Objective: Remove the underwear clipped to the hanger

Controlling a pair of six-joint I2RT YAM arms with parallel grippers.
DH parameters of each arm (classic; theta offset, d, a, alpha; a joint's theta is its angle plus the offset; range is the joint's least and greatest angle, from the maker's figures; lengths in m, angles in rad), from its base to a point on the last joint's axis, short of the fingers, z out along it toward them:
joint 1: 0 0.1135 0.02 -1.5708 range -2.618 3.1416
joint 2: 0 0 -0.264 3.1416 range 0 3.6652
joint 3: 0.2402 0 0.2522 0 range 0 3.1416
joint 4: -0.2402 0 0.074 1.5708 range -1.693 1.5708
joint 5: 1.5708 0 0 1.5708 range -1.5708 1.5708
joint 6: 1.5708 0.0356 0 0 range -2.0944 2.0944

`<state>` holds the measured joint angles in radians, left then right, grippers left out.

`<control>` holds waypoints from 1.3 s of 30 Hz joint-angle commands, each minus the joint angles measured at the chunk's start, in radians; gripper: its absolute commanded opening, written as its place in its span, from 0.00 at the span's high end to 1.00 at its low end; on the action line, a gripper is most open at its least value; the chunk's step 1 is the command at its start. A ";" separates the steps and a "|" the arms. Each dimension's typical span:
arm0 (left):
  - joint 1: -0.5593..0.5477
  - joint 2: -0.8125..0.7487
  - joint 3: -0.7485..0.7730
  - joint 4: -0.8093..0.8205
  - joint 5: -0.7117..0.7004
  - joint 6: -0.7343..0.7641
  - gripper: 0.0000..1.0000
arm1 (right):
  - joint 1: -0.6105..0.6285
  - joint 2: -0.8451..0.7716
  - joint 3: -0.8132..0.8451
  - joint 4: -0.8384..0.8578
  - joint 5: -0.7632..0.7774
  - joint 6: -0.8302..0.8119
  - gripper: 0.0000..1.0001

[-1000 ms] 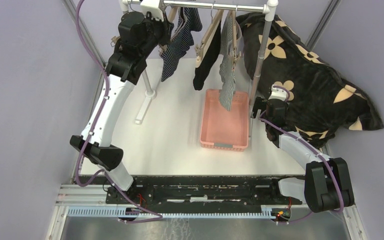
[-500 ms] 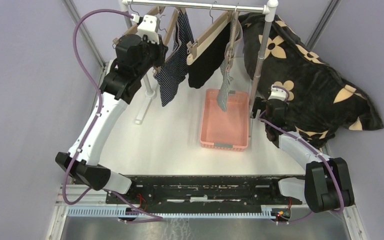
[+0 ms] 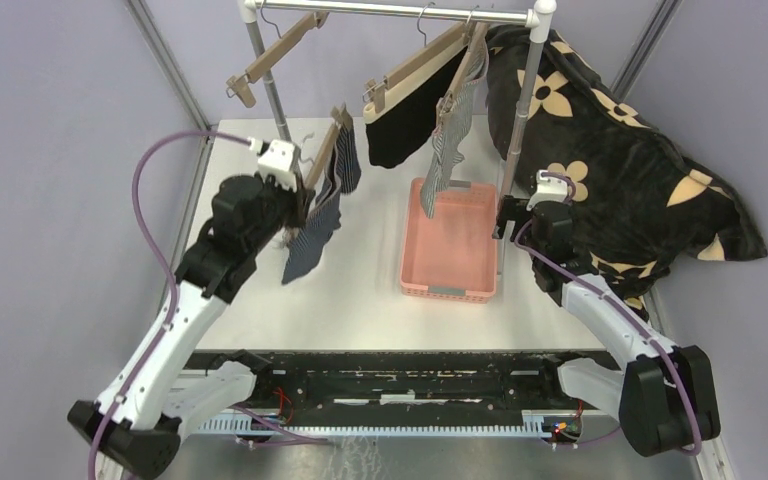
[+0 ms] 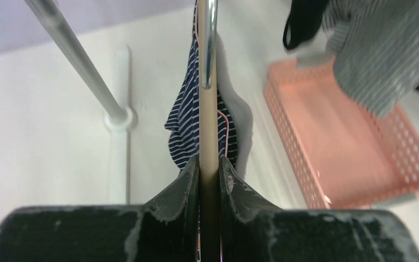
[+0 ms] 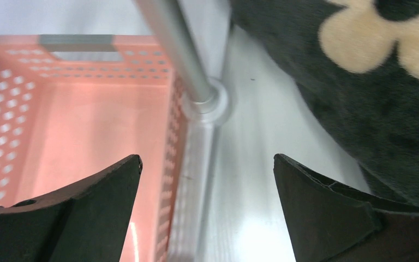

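One pale wooden hanger (image 4: 208,125) is pinched in my left end effector (image 4: 209,169), centre-left, with navy thin-striped cloth underwear (image 4: 183,134) dangling clipped beneath. My right end effector (image 5: 207,159) gapes wide, right of centre. Yanking the cloth could twist the hanger out of that narrow pinch.

Basket (image 3: 450,250) on the surface (image 3: 360,290), below the rail (image 3: 390,10). Cushion (image 3: 640,160) right of it. 1 hanger (image 3: 322,160) left, in left pincer (image 4: 209,164).

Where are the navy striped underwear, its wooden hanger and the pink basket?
navy striped underwear (image 3: 308,240), top external view, on the hanging striped cloth.
wooden hanger (image 4: 208,136), left wrist view, on its wooden bar.
pink basket (image 3: 450,255), top external view, on its bare floor.
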<state>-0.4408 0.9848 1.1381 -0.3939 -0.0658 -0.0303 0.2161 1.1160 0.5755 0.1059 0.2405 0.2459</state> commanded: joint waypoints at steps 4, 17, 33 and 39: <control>-0.006 -0.260 -0.229 0.136 0.112 -0.107 0.97 | 0.124 -0.093 0.082 -0.104 -0.068 -0.032 0.00; -0.007 -0.408 -0.267 -0.106 0.540 -0.235 0.97 | 0.158 -0.142 0.370 -0.288 -0.622 0.002 0.00; -0.007 -0.472 -0.229 -0.249 0.797 -0.151 0.97 | 0.222 -0.073 0.508 -0.078 -1.122 0.195 0.00; -0.007 -0.463 -0.214 -0.248 0.837 -0.130 0.97 | 0.277 -0.039 0.497 -0.029 -1.150 0.213 0.00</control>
<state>-0.4458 0.5179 0.8696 -0.6811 0.6998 -0.2035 0.4637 1.0542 1.0344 -0.0113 -0.8383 0.4305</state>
